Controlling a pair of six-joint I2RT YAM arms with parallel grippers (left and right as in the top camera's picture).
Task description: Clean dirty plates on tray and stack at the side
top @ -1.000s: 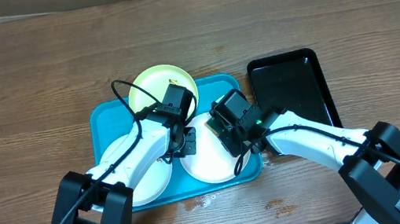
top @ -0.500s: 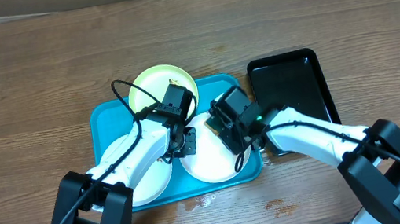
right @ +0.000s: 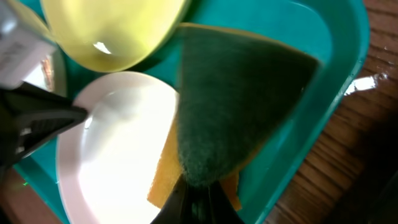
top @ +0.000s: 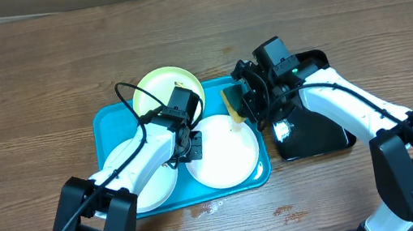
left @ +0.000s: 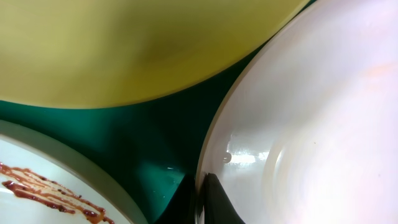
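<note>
Looking down from overhead, the left end effector (top: 191, 144) is clamped on the rim of the clean-looking white plate (top: 225, 158), which lies just to its right in the blue tray (top: 105, 122). The smeared white plate (top: 140, 178) lies to its left and the yellow-green plate (top: 166, 89) just beyond it. The right end effector (top: 242, 100) is closed on a sponge (top: 230, 99) above the tray's far right corner, with a glossy black tray (top: 309, 116) beside it on the wood-grain worktop (top: 35, 67). By my reading one plate is wiped and two are left, and nothing is stacked at the side yet. From the left wrist, the dark fingertips straddle the smooth, shiny rim of the white plate, a brown squiggly smear (left: 50, 193) marks the plate to the lower left, and the glossy yellow-green plate overhangs the bare teal plastic above. From the right wrist, the fingers pinch the sponge at its lower edge: a coarse dark green scouring face over soft yellow foam, hanging over the round, shallow plates.
</note>
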